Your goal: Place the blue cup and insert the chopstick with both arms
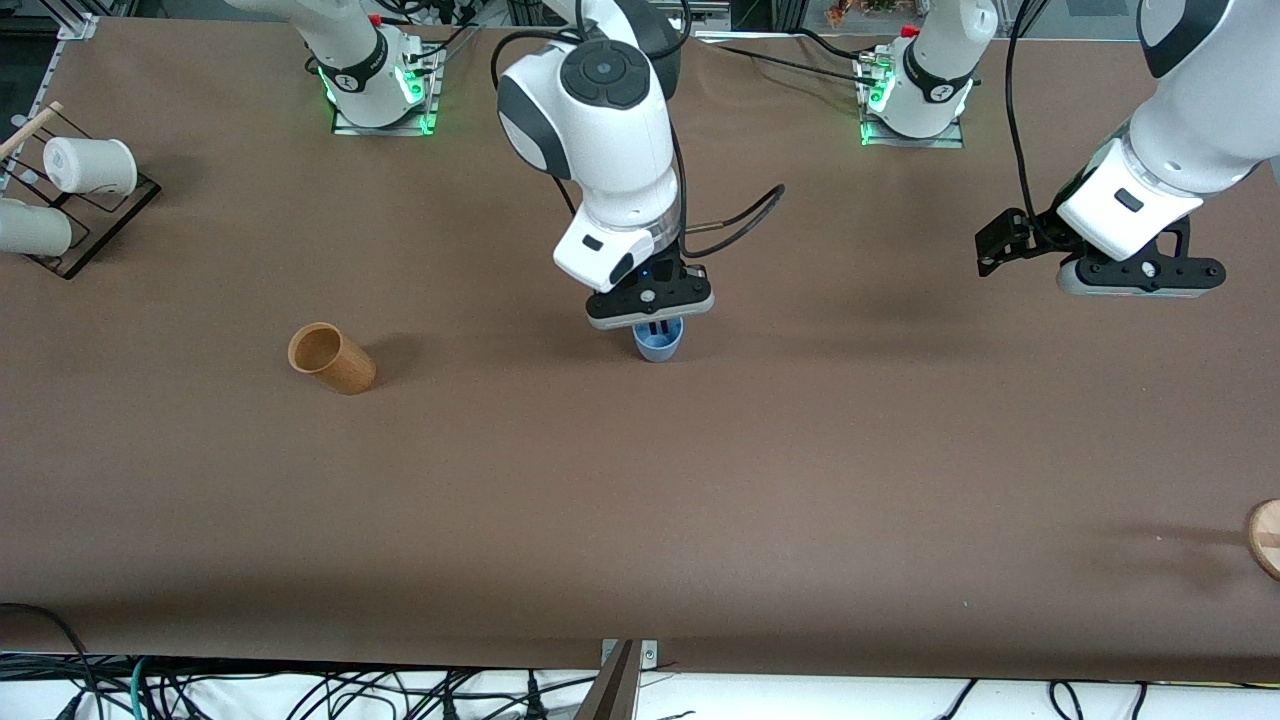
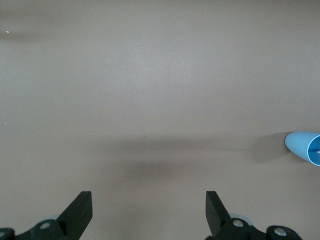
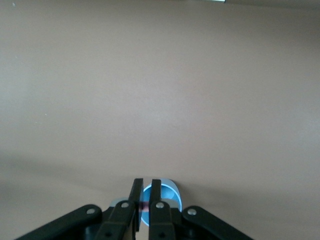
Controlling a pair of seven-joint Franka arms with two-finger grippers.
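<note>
The blue cup point(image 1: 658, 345) stands upright on the brown table near its middle. My right gripper point(image 1: 655, 322) hangs straight over the cup's mouth. In the right wrist view its fingers point(image 3: 135, 200) are nearly together on the chopstick point(image 3: 144, 205), whose pinkish-red bit shows between them above the blue cup point(image 3: 167, 192). My left gripper point(image 1: 1140, 285) is open and empty, held above bare table toward the left arm's end. In the left wrist view the left gripper point(image 2: 149, 205) has its fingers wide apart, and the blue cup point(image 2: 304, 147) shows at the edge.
A tan wooden cup point(image 1: 332, 358) is on the table toward the right arm's end. A black wire rack point(image 1: 95, 215) with white cups point(image 1: 90, 165) sits at that end. A round wooden piece point(image 1: 1265, 538) pokes in at the left arm's end, nearer the camera.
</note>
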